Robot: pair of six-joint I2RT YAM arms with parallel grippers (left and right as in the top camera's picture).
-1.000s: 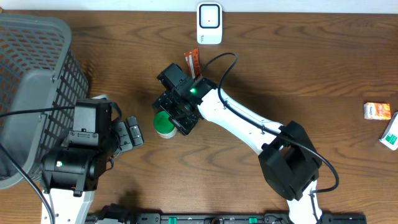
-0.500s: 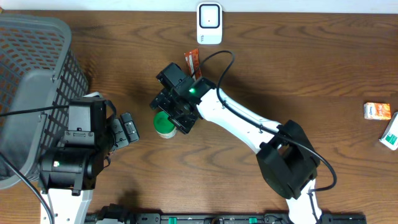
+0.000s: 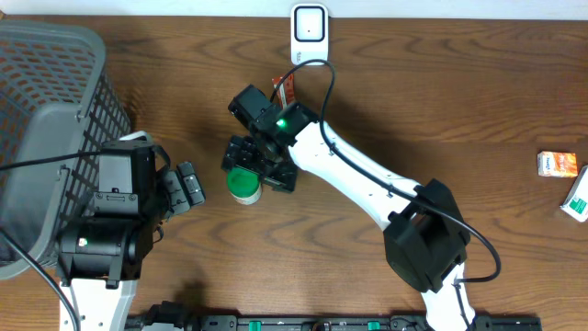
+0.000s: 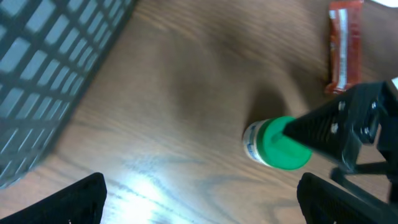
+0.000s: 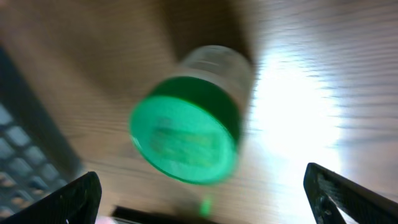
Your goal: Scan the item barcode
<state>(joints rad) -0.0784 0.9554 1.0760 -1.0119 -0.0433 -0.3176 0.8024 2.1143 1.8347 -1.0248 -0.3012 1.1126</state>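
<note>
The item, a small clear bottle with a green cap, stands upright on the wooden table. My right gripper hovers just over and behind it, open; in the right wrist view the bottle shows blurred, free between the wide-apart fingers. From the left wrist view the bottle appears with a black right finger across its cap. My left gripper waits open to the bottle's left with nothing in it. The white barcode scanner stands at the table's far edge.
A grey mesh basket fills the left side, close to my left arm. A red snack packet lies between the scanner and the right gripper. An orange box and a green-white box lie at the far right.
My right gripper has opened wider and shifted slightly toward the far edge, leaving the bottle standing on the table. The left gripper has slid very slightly toward the far edge.
</note>
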